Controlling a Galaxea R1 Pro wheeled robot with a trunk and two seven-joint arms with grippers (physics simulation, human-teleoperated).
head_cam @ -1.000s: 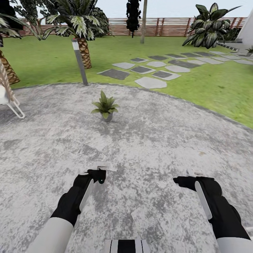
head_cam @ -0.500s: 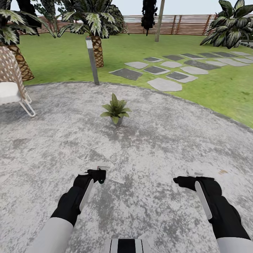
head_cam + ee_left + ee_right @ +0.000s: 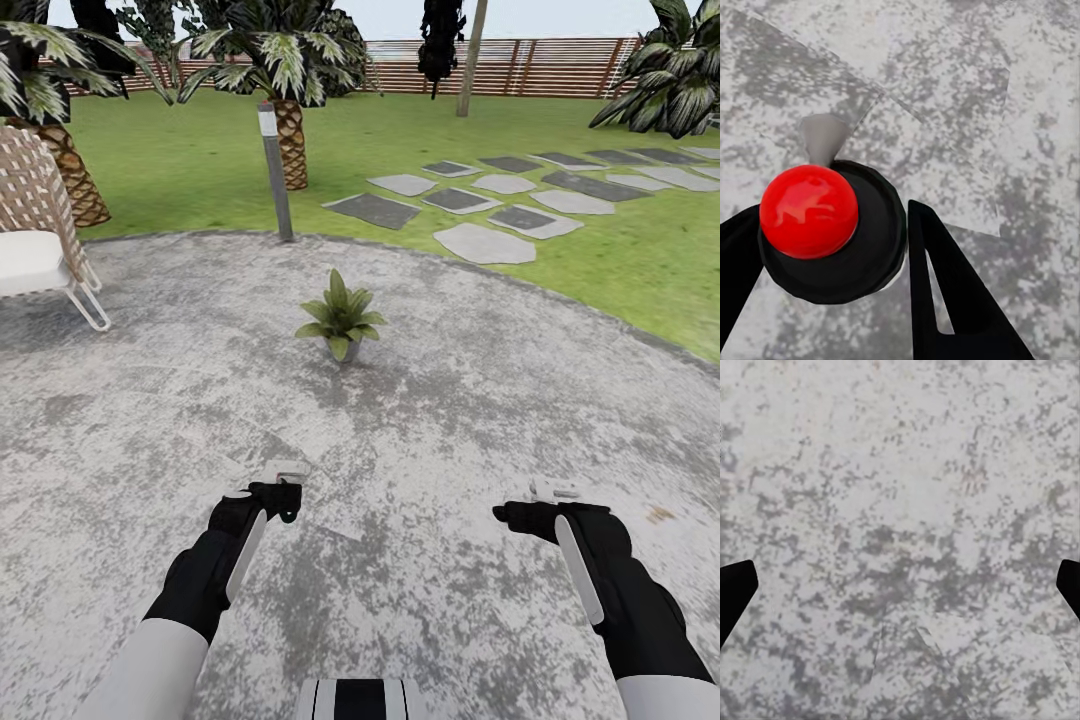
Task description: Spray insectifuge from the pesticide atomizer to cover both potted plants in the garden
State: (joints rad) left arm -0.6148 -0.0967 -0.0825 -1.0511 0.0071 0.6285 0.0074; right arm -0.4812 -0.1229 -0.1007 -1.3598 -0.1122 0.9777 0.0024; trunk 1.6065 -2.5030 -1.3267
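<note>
Fingers [image 3: 937,292] of the left gripper [image 3: 278,492] are pinching a dark round thing capped with a red ball, apparently the spray bottle [image 3: 832,232] seen end-on, so the pickup is looking done. The right gripper [image 3: 540,500] is hanging low over the grey paving [image 3: 450,400] with its fingers [image 3: 735,585] spread wide and holding nothing. One potted plant [image 3: 341,318] is sitting on the paving well ahead of both arms, beyond spraying range as I judge it, so the spraying of both plants is waiting to be done.
</note>
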